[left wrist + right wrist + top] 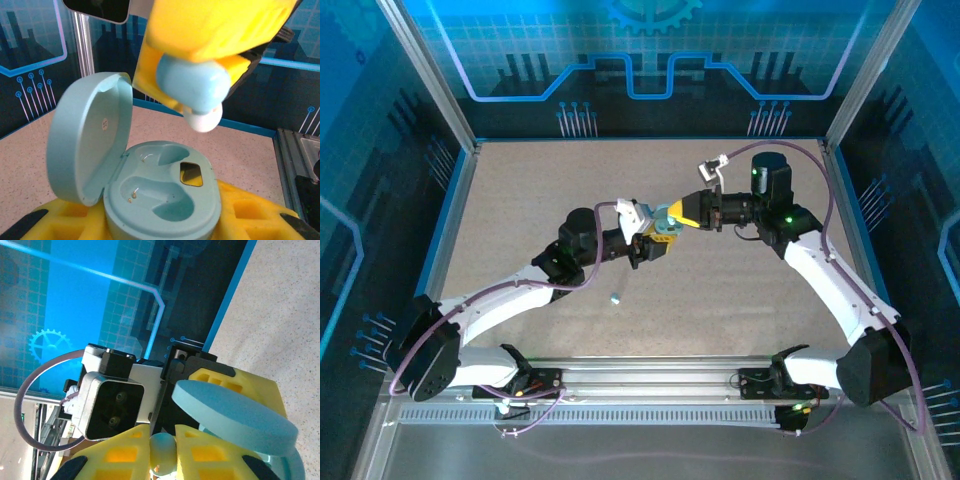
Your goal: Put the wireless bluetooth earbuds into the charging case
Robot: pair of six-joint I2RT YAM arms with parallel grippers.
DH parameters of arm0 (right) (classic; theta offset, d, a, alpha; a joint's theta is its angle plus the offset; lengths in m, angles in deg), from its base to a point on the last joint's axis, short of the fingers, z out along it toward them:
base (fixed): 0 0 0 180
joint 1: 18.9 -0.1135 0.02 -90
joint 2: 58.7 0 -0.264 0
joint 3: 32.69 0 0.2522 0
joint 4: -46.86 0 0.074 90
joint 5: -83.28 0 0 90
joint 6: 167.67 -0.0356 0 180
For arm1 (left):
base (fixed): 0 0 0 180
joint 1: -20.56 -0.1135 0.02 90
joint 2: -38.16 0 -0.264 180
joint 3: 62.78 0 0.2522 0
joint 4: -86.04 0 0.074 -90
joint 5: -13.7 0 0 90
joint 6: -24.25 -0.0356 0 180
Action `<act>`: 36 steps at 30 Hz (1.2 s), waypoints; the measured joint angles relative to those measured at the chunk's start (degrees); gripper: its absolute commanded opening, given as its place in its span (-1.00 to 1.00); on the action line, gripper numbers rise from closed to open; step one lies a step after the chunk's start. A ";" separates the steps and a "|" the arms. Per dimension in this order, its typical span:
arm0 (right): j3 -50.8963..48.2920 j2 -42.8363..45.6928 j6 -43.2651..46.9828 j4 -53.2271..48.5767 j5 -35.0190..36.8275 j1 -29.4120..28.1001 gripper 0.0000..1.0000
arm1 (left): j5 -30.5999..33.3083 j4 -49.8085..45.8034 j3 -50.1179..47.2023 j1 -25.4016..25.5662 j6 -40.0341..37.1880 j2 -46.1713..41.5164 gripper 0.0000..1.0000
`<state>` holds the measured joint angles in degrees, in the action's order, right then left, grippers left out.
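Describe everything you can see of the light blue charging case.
The charging case is a pebble-shaped shell of matte light blue plastic. Its hinged lid stands open, upright on the left in the left wrist view. Both moulded sockets are empty; one shows small gold contacts. The left gripper clamps its base between yellow fingers. A light blue earbud hangs just above, not touching.

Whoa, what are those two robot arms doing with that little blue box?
The left pincer holds a light blue case with its lid open and both slots empty. The right pincer pinches a blue earbud just above the case, not in a slot yet. Another small blue piece, likely the second earbud, lies on the table.
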<state>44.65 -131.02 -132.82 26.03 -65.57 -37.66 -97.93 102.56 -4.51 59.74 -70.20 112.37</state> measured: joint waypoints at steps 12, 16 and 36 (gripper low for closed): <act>3.23 2.25 7.43 -9.18 6.34 -0.44 -0.65 | 1.44 2.16 0.02 0.22 -0.02 0.00 -0.35; 5.18 2.67 11.37 -13.09 8.63 -0.46 -0.65 | 0.74 2.21 0.02 0.37 -0.04 0.00 -0.35; 5.60 2.34 18.49 -20.59 12.37 -0.46 -0.56 | -2.23 3.93 0.02 0.37 0.04 0.52 -0.35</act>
<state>50.24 -128.68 -114.33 5.44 -53.20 -38.12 -100.16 106.50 -4.49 60.11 -70.15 112.90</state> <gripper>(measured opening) 0.204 0.380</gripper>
